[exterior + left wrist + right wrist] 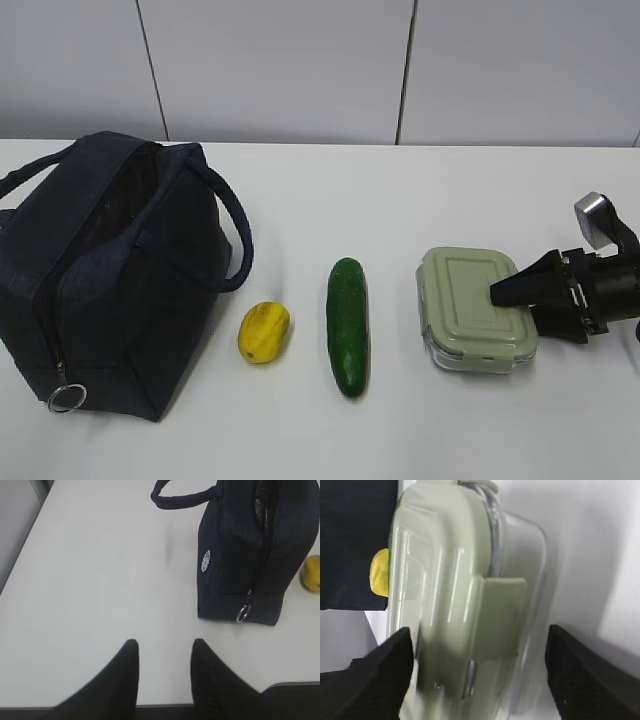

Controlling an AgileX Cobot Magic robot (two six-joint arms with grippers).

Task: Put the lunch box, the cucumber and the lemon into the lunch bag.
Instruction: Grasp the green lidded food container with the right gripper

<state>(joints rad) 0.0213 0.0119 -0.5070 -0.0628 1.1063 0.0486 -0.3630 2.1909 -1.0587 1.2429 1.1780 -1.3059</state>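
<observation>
The lunch box (475, 310), sage-green lid on a clear base, lies flat at the right of the table. My right gripper (505, 295) comes in from the right, open wide, with its fingers on either side of the box's right end. In the right wrist view the lunch box (445, 580) fills the gap of the right gripper (480, 630); one finger is at the lid, the other stands off the clear base. The cucumber (348, 325) and the lemon (264, 332) lie between the box and the navy lunch bag (110, 270). My left gripper (164, 645) is open and empty, short of the lunch bag (235, 555).
The bag's top gapes open, its handles (235, 240) hang to the sides, and the metal zipper ring (63, 398) dangles at its front corner. The lemon (312, 572) peeks out beside the bag. The table's near edge (165, 707) lies under my left fingers. A grey wall stands behind.
</observation>
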